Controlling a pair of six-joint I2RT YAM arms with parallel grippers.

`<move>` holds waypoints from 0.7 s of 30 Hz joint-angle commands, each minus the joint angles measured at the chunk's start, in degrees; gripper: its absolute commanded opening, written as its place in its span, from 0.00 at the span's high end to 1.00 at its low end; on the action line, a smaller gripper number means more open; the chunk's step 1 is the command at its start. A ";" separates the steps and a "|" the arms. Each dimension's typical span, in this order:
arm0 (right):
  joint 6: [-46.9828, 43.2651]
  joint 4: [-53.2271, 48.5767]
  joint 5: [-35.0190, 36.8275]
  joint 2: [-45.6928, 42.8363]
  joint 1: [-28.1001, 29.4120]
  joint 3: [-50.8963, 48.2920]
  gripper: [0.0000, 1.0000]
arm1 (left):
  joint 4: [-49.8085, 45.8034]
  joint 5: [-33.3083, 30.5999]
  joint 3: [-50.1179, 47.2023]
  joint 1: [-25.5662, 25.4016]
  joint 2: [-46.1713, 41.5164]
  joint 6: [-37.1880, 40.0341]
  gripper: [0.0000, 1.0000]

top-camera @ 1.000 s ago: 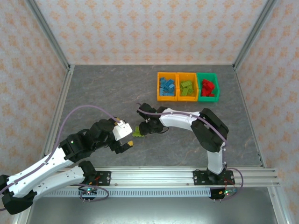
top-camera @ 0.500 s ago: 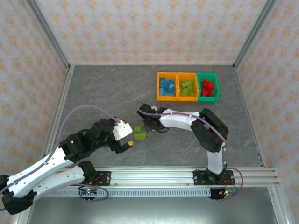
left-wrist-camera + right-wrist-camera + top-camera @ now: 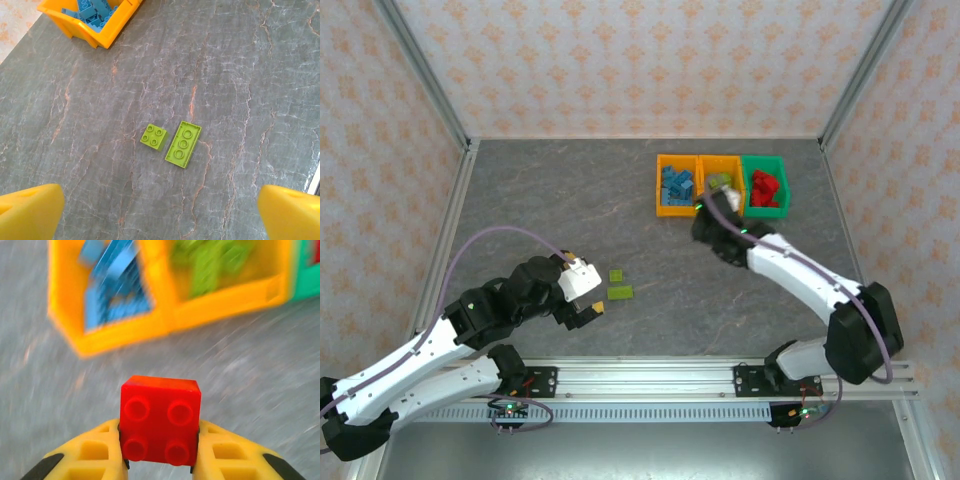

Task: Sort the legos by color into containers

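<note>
My right gripper (image 3: 160, 452) is shut on a red four-stud lego (image 3: 160, 419), held in the air just in front of the containers. In the top view that gripper (image 3: 713, 204) hovers at the front rim of the middle orange bin (image 3: 722, 158), which holds green legos. The left orange bin (image 3: 659, 186) holds blue legos and the green bin (image 3: 765, 213) holds red ones. A small square green lego (image 3: 616, 275) and a long green lego (image 3: 620, 293) lie on the table. My left gripper (image 3: 585, 284) is open just left of them, and its wrist view shows both (image 3: 154, 136) (image 3: 183, 143).
A grey marbled table (image 3: 540, 210) is fenced by aluminium posts and patterned walls. A rail (image 3: 650, 375) with the arm bases runs along the near edge. In the left wrist view a corner of the orange bin (image 3: 107, 35) with blue legos sits at upper left.
My right arm has swung from beside the two green legos up and right to the bins, its jaws closing on the way. The left arm has stayed put.
</note>
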 commanded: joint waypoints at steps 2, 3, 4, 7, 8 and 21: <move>-2.20 1.70 -3.24 4.79 -13.79 5.48 0.76 | -0.51 0.65 -0.06 0.28 -0.17 -0.36 0.00; -2.60 1.48 -3.51 7.58 -16.36 8.08 0.76 | -0.52 0.54 -0.12 0.20 -0.25 -0.44 0.00; -3.05 1.28 -4.03 10.62 -18.91 10.77 0.76 | -0.51 0.42 -0.17 0.29 -0.34 -0.39 0.00; -3.98 -0.85 -4.61 20.05 -23.53 19.40 0.77 | -0.51 0.03 -0.21 0.27 -0.44 -0.33 0.00; -4.18 -1.62 -4.69 22.71 -24.28 22.33 0.77 | -0.64 -0.03 -0.28 0.24 -0.44 -0.32 0.00; -3.56 -8.01 -13.58 21.87 -24.33 27.27 0.36 | -0.07 -0.17 -0.51 0.30 0.44 -0.03 0.00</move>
